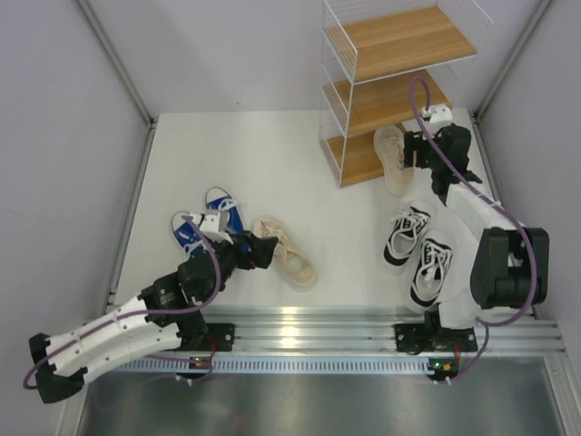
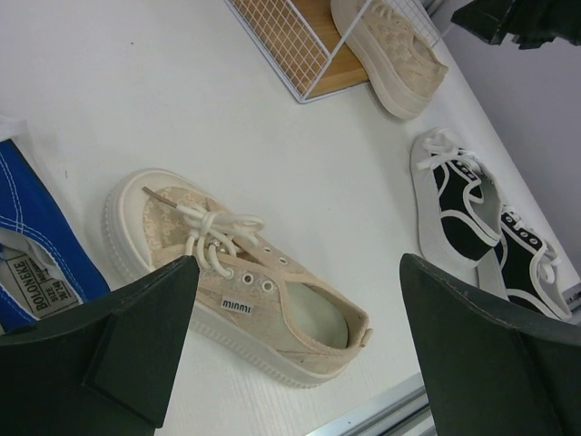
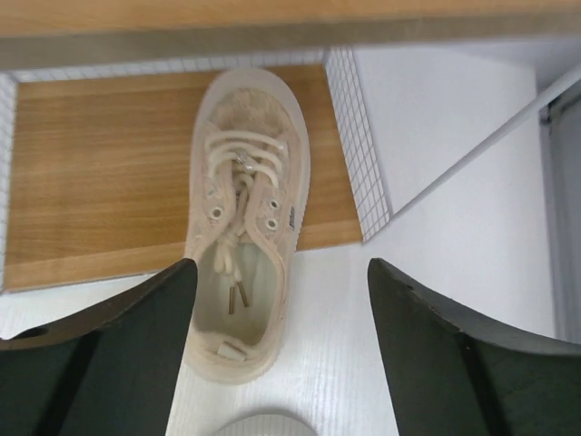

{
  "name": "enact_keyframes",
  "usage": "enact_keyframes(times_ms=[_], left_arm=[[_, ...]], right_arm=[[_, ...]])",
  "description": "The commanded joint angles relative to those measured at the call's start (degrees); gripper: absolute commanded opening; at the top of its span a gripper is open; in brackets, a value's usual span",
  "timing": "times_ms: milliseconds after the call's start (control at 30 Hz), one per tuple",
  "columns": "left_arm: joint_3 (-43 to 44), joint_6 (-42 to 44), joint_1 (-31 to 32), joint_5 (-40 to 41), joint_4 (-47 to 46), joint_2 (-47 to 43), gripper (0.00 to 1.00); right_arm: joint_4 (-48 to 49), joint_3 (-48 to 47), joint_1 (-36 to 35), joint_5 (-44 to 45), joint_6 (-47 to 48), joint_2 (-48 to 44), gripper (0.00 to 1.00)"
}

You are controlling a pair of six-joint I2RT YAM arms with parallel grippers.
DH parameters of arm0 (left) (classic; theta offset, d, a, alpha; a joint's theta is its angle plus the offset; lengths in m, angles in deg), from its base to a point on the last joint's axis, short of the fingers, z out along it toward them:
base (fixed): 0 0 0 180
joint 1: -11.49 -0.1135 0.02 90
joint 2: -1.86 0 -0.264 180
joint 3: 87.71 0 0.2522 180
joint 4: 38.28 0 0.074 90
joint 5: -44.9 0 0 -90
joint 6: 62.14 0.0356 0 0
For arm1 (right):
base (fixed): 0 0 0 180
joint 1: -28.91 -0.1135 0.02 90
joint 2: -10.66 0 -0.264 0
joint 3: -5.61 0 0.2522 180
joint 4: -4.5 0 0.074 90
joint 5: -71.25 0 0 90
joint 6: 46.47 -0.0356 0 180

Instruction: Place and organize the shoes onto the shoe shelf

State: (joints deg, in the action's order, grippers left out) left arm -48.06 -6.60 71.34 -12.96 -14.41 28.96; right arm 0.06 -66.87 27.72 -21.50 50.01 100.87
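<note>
left gripper [image 2: 298, 272]: wide open, empty, above beige shoe [image 2: 227, 291] on table [image 2: 182, 91] | right gripper [image 3: 281, 272]: open, empty, above second beige shoe [image 3: 245, 200], toe on shelf [image 3: 100, 173]

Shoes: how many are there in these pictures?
6. One beige shoe half on the shelf's bottom tier; the other beige shoe mid-table; two blue shoes beside it, left; two black shoes right. None seems hidden.
</note>
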Motion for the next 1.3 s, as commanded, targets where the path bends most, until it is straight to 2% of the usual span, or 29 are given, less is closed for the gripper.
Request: enact_keyframes(times_ms=[0, 33, 67, 167, 200, 233, 300, 333, 433, 567, 767, 1133, 1267], left_arm=[[-0.66, -2.54, 0.0, -1.47, -3.87, -0.02, 0.97], [-0.84, -2.63, 0.0, -1.64, -3.96, -0.11, 0.97], [-0.84, -2.63, -0.09, -1.73, -4.04, -0.2, 0.98], [-1.1, -2.72, -0.09, -1.91, -4.13, -0.37, 0.98], [-1.28, -2.63, -0.09, -1.99, -4.22, -0.37, 0.98], [-1.28, -2.63, -0.09, -2.08, -4.22, -0.46, 0.98], [-1.46, -2.63, 0.0, -2.17, -3.96, -0.81, 0.98], [-1.54, -2.63, 0.0, -2.17, -3.87, -1.07, 0.97], [-1.81, -2.72, 0.0, -2.0, -3.34, -2.13, 0.97], [-2.42, -2.81, -0.09, -1.29, -2.73, -3.44, 0.97], [-3.21, -2.72, -0.09, -0.85, -3.07, -4.15, 0.98], [-3.39, -2.28, 0.0, -0.67, -3.69, -3.62, 0.98], [-3.21, -2.11, 0.0, -0.41, -3.52, -3.45, 0.98]], right_arm=[[-2.02, 2.28, 0.49, -11.1, 11.41, -7.76, 0.77], [-3.16, 2.9, 0.49, -13.41, 13.45, -8.73, 0.82], [-6.82, 3.08, 0.58, -17.95, 17.99, -9.78, 0.83], [-12.02, 3.08, 0.49, -24.04, 23.55, -9.36, 0.79], [-14.74, 3.0, 0.49, -25.19, 25.23, -8.83, 0.75], [-16.08, 3.0, 0.58, -26.34, 26.81, -8.13, 0.65], [-18.63, 2.21, 0.49, -27.05, 29.37, -6.11, 0.56], [-19.42, 1.77, 0.58, -27.05, 29.81, -5.32, 0.48], [-20.48, 0.1, 0.66, -26.35, 30.96, -2.25, 0.34], [-21.62, -1.83, 0.58, -22.84, 31.14, 0.04, 0.21], [-21.02, -2.63, 0.66, -17.75, 30.08, 3.04, 0.15], [-13.46, -4.65, 0.66, -11.24, 29.91, 5.94, 0.14], [-10.73, -4.74, 0.66, -11.4, 29.29, 5.68, 0.14]])
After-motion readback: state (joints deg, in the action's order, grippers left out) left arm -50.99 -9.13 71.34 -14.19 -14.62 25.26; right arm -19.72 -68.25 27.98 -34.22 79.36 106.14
